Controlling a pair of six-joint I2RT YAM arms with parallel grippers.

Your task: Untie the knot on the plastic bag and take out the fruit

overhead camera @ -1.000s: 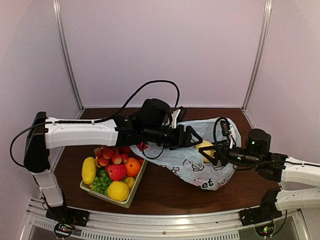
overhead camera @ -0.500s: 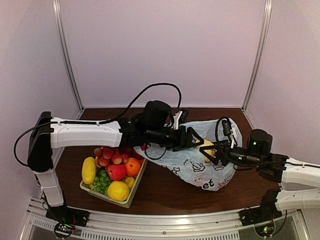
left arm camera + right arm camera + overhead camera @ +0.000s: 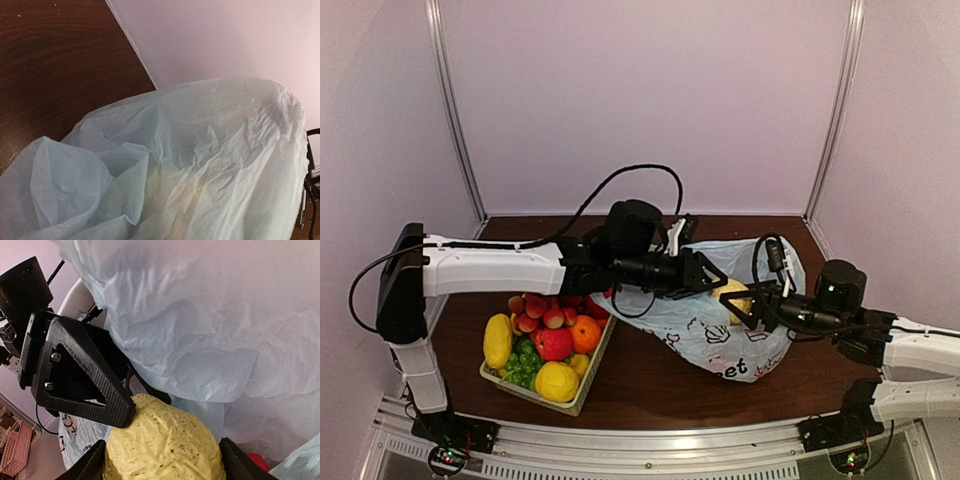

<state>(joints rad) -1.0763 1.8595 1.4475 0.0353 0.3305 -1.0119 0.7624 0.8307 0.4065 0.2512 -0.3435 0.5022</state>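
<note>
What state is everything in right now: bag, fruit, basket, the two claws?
Thin pale blue plastic bag: crumpled on the table, no knot visible.
Lumpy yellow fruit: clamped in the right gripper, amid the bag's film.
Right gripper: shut on that fruit.
Left gripper: at the bag's top; open or shut unclear.
Pale rectangular basket: full of mixed fruit.

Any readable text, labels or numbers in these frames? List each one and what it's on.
"et": dark print low on the bag, top view. It looks like the end of a longer word, with the rest lost in folds.
Other dark marks on the bag: outline drawings, no letters readable.
Basket: no text legible.
Wrist views: no text legible.
</note>
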